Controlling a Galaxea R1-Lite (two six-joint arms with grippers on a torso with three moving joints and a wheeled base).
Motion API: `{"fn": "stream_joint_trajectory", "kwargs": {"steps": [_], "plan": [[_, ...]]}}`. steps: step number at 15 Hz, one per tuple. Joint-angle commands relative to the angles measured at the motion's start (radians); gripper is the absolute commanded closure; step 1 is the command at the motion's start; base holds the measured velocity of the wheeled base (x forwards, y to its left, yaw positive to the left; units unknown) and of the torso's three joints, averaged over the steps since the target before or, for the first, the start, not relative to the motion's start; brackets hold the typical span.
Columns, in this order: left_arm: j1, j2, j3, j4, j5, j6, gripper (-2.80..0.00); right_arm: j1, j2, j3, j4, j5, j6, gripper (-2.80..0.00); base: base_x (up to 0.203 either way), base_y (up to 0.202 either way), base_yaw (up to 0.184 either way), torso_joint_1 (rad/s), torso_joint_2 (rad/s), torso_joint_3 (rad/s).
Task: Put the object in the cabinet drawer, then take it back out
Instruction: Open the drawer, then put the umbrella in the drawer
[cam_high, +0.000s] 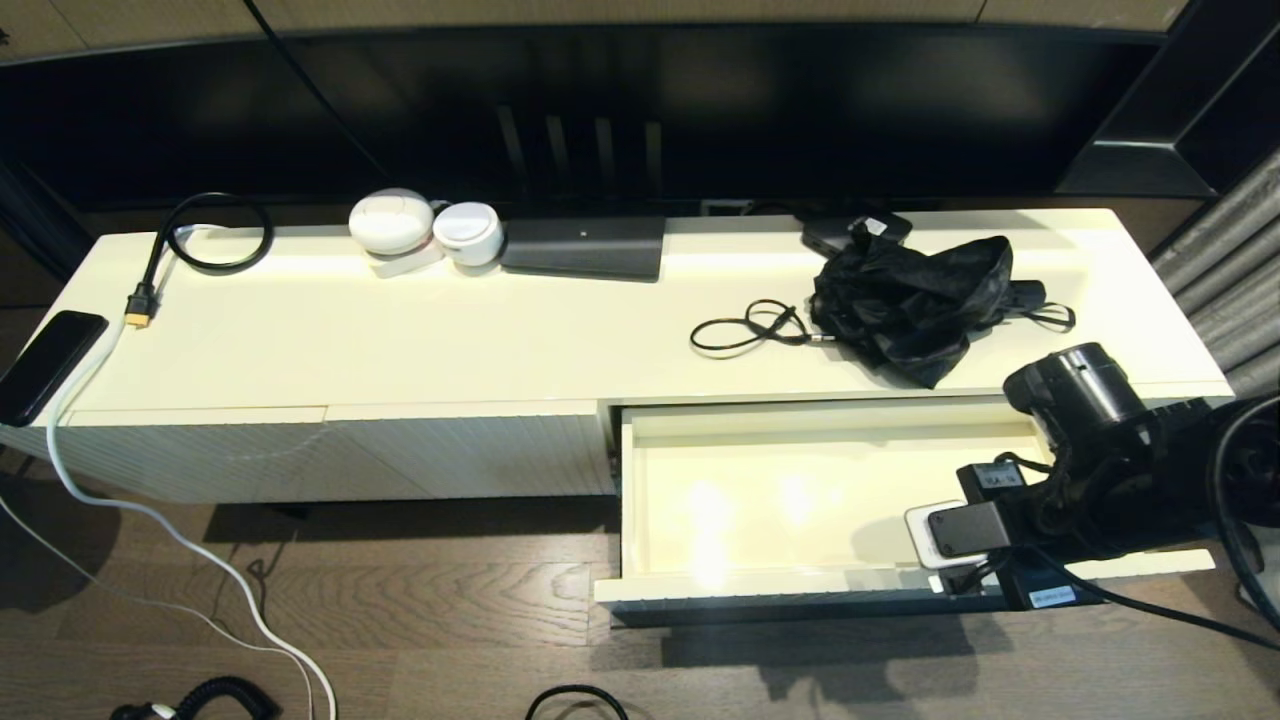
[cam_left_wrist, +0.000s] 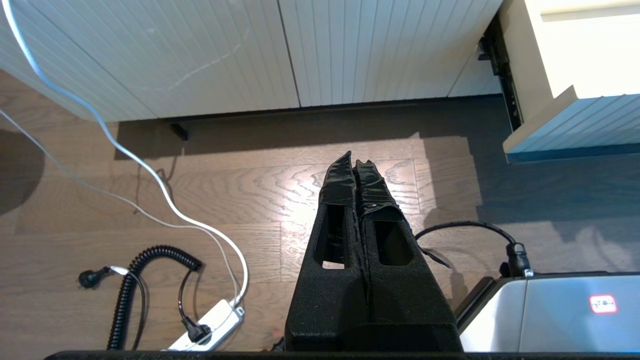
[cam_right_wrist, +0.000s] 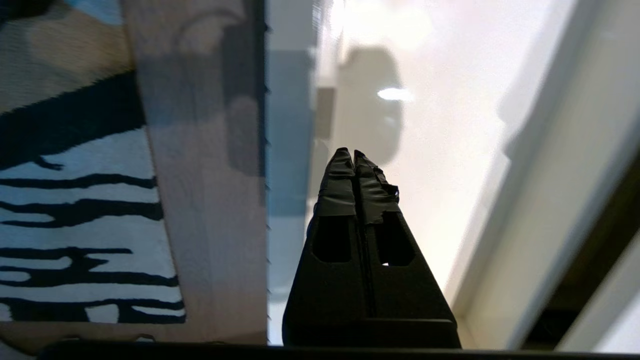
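The cabinet drawer (cam_high: 800, 418) stands pulled out at the right of the cream cabinet, and the part of its glossy inside that shows holds nothing. My right arm (cam_high: 1090, 470) reaches over the drawer's front right corner. In the right wrist view my right gripper (cam_right_wrist: 354, 152) is shut and empty, its fingertips over the drawer floor (cam_right_wrist: 450, 125) close to the front wall. A crumpled black umbrella (cam_high: 915, 300) lies on the cabinet top behind the drawer; which thing is the object I cannot tell. My left gripper (cam_left_wrist: 354, 160) is shut and empty, low over the wood floor.
On the cabinet top lie a looped black cable (cam_high: 750, 328), two white round devices (cam_high: 392, 222), a dark flat box (cam_high: 585, 247), a phone (cam_high: 45, 362) and a black plug lead (cam_high: 215, 235). A white cable (cam_high: 200, 560) and a power strip (cam_left_wrist: 207, 325) lie on the floor.
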Motion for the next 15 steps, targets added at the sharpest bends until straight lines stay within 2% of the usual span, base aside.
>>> {"fn": "stream_joint_trajectory", "kwargs": {"steps": [1, 5, 8, 13, 14, 15], "plan": [[-0.001, 0.000, 0.000, 0.000, 0.000, 0.000, 0.00, 0.000, -0.058, -0.011, -0.007, -0.013, -0.007, 0.00, 0.000, 0.000, 0.000, 0.000, 0.00, 0.000], [0.000, 0.000, 0.000, 0.000, 0.000, 0.000, 0.00, -0.001, -0.209, -0.050, -0.001, -0.063, -0.011, 0.00, 0.000, 0.000, 0.000, 0.000, 0.00, 0.000], [0.000, 0.000, 0.000, 0.000, 0.000, 0.000, 0.00, -0.004, -0.254, -0.079, -0.002, -0.084, -0.019, 0.00, 0.000, 0.000, 0.000, 0.000, 0.00, 0.000], [-0.001, 0.000, 0.000, 0.000, 0.000, 0.000, 0.00, -0.097, -0.269, -0.126, -0.040, -0.084, -0.132, 0.00, 0.000, 0.000, 0.000, 0.000, 0.00, 0.000], [0.000, 0.000, 0.000, 0.000, 0.000, 0.000, 0.00, -0.111, -0.255, -0.126, -0.093, -0.076, -0.161, -2.80, 0.000, 0.000, 0.000, 0.000, 0.00, 0.000], [0.000, 0.000, 0.000, 0.000, 0.000, 0.000, 0.00, -0.118, -0.243, -0.127, -0.125, -0.068, -0.179, -2.80, 0.000, 0.000, 0.000, 0.000, 0.00, 0.000]]}}
